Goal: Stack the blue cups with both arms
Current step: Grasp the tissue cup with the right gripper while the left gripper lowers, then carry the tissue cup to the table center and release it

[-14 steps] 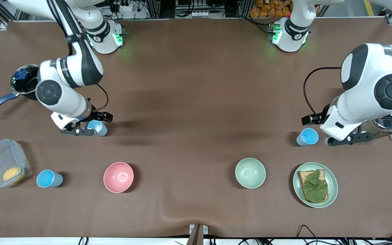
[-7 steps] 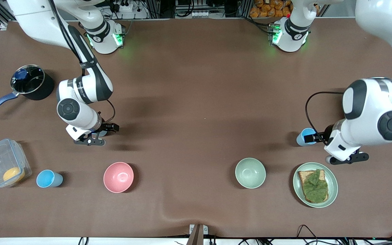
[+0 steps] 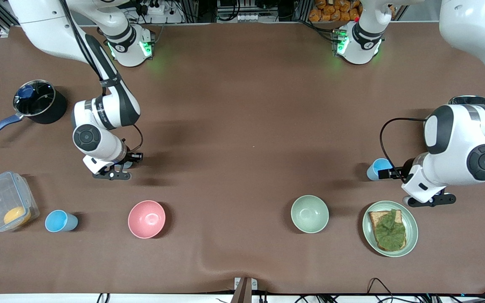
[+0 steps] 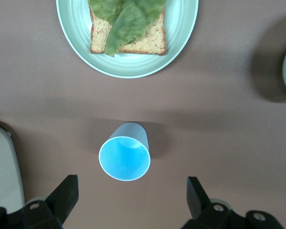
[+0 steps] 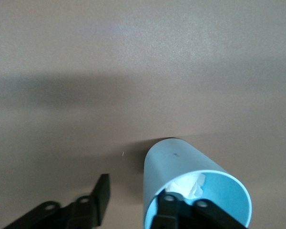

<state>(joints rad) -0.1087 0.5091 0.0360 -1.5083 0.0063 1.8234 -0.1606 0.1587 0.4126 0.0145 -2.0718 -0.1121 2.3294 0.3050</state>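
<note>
A pale blue cup (image 5: 190, 176) with a white lump inside stands under my right gripper (image 5: 136, 202). The gripper is open, with one finger (image 5: 169, 207) inside the cup's rim and the other (image 5: 101, 195) outside, apart from the wall. In the front view my right gripper (image 3: 125, 162) hides most of this cup. A brighter blue cup (image 3: 378, 168) stands upright and empty toward the left arm's end. My left gripper (image 3: 390, 173) is open beside it. In the left wrist view the cup (image 4: 125, 156) sits just ahead of the spread fingertips (image 4: 66, 193). A third blue cup (image 3: 60, 221) stands by the clear box.
A clear box (image 3: 4, 202) holding something orange, a pink bowl (image 3: 146, 219), a pale green bowl (image 3: 309, 213) and a green plate (image 3: 411, 235) with toast and lettuce lie nearer the front camera. A dark pot (image 3: 53, 111) with a blue handle stands at the right arm's end.
My right hand has come down over the pale cup, hiding it in the front view. My left hand has shifted toward the plate, and its gripper now sits beside the bright blue cup.
</note>
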